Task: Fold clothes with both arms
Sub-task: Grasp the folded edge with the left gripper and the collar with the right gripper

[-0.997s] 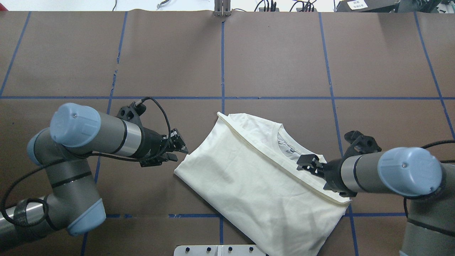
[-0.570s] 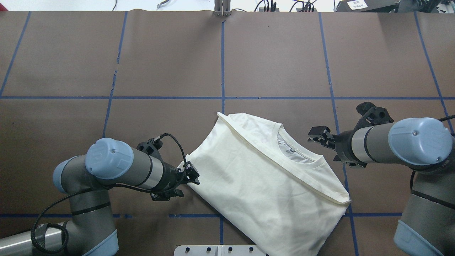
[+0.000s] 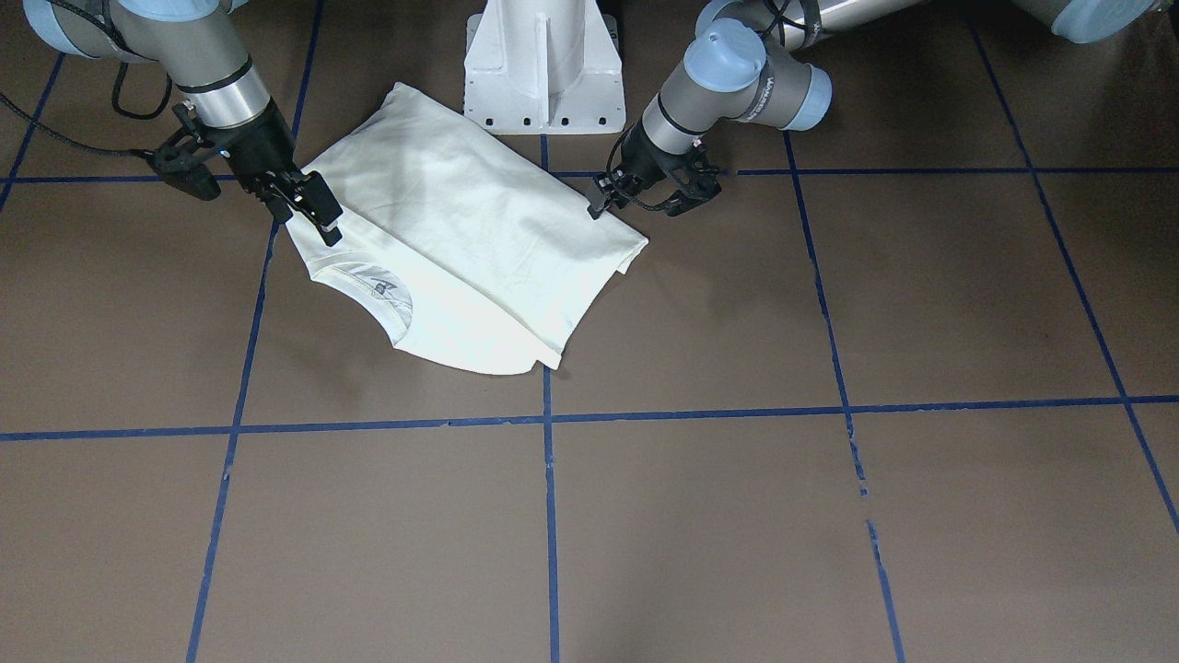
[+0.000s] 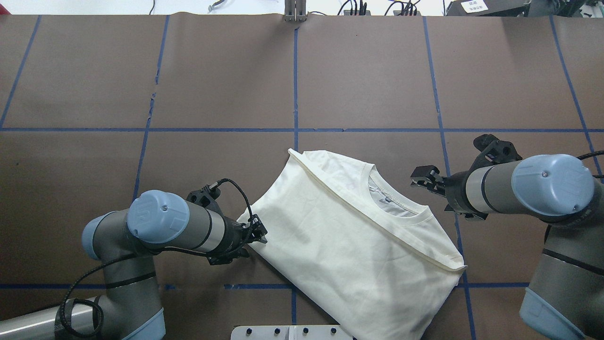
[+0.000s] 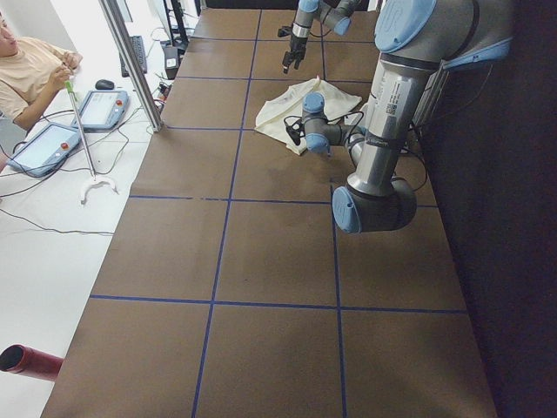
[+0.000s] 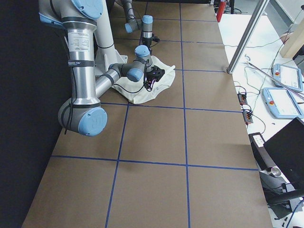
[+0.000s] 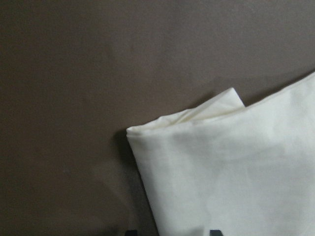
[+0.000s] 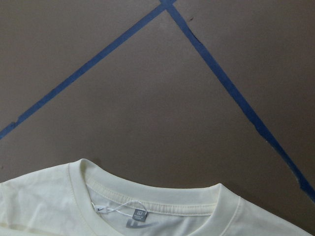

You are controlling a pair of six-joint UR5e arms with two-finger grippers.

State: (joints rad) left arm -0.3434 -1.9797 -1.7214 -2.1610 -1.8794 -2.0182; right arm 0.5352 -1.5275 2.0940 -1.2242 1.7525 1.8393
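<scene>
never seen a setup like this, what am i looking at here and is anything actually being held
This is a robot with a left arm and a right arm, working at a brown table marked with blue tape lines. Two pictures look down on the table, one from behind the robot and one facing it. Two look along the table from its ends. Two come from small cameras on the wrists.

A cream-white shirt lies folded on the table, plain side up, with its collar showing. The left hand is open at the shirt's corner, which its wrist camera shows close up. The right hand hovers beside the collar, off the cloth. Nothing looks gripped.
</scene>
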